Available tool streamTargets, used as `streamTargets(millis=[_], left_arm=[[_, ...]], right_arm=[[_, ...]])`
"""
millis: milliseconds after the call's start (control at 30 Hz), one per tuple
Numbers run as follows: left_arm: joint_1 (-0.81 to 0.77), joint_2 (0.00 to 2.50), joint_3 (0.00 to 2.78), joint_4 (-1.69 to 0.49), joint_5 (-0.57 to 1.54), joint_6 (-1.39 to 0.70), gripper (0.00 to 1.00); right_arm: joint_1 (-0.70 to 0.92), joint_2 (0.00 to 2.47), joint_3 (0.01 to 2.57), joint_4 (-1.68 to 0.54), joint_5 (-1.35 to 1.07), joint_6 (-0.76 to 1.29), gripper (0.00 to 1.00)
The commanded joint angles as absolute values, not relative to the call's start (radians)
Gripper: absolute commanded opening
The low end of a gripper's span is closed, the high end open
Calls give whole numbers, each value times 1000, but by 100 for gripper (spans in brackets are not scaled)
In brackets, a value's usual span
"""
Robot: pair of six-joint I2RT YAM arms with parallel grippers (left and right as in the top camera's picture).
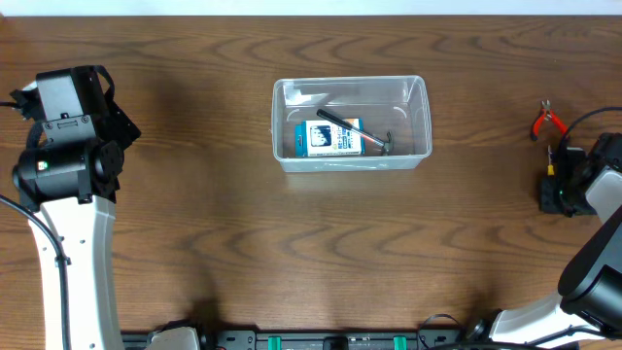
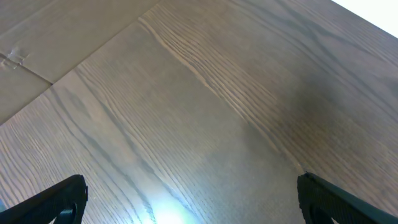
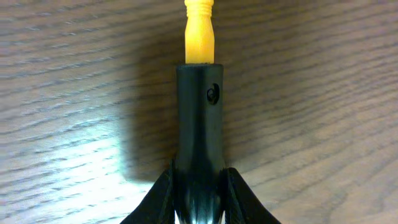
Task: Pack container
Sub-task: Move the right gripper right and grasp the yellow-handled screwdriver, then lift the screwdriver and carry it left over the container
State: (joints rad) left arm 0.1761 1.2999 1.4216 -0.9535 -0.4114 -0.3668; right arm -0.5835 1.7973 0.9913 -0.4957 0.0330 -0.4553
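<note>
The clear plastic container stands at the middle of the table. Inside it lie a small blue-and-white box and a black-handled hammer-like tool. My right gripper is shut on a tool with a black handle and a yellow end, held just above the wood. In the overhead view it is near the table's right edge, far from the container. My left gripper is open and empty over bare wood; in the overhead view it is at the far left.
Red-handled pliers lie on the table at the far right, just beyond my right gripper. A cable runs along the right arm. The table's far edge shows at the top of the overhead view.
</note>
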Motion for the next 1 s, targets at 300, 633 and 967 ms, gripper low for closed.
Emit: streamTargets(millis=[300,633,967], left_arm=[[180,1302,1429,-953,-431,-376,98],[180,1302,1429,-953,-431,-376,98],[180,1302,1429,-953,-431,-376,98]], right_arm=[[-532,1823,1018,-513,-110,-337,1],[-373,1823,1123,-566,-110,-353,1],[-167,1823,1205,-565,-109,-356,1]])
